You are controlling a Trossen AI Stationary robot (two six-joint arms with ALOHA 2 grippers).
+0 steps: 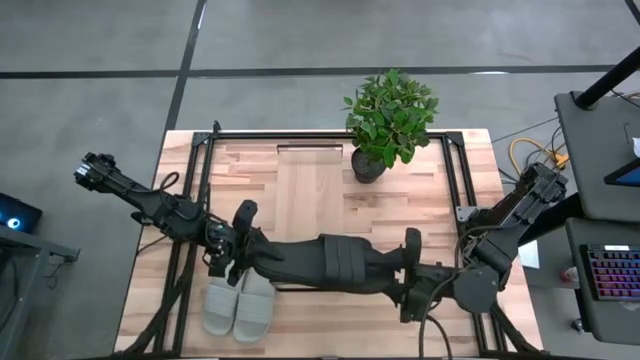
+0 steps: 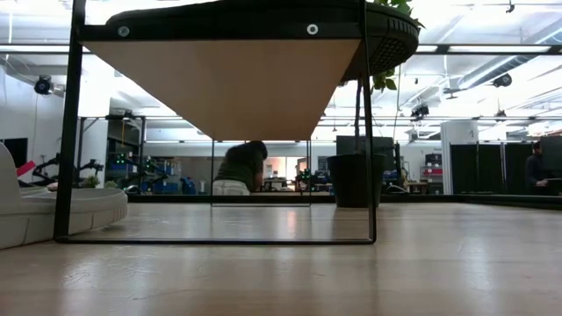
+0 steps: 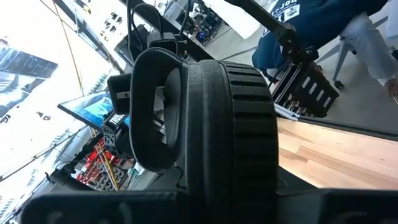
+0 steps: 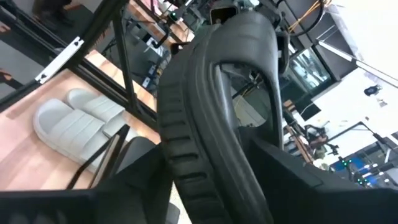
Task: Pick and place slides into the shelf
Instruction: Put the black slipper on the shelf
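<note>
A black slide (image 1: pixel 335 262) lies crosswise over the near end of the shelf (image 1: pixel 310 190), between my two grippers. In the low view the slide (image 2: pixel 263 10) shows as a dark mass right above the shelf's plank (image 2: pixel 228 83); whether it rests on the plank I cannot tell. My left gripper (image 1: pixel 262 258) is shut on the slide's left end. My right gripper (image 1: pixel 400 272) is at its right end, where the ribbed sole (image 4: pixel 186 130) fills the wrist view. A pale grey pair of slides (image 1: pixel 240 308) lies soles down on the table by the shelf's near left leg. My left gripper holds the black slide by its left end (image 3: pixel 242 180), coming in level from the table's left. The slide's ribbed body fills the wrist view and hides the fingertips, so the kind of hold does not show. The slide runs on toward the table's right, away from the gripper.
A potted plant (image 1: pixel 388 120) stands on the table right of the shelf's far end, its pot (image 2: pixel 351 180) visible under the plank. Dark metal rails (image 1: pixel 205 190) run along both table sides. A person (image 2: pixel 241 171) is in the room behind, and another (image 3: pixel 323 25) sits nearby.
</note>
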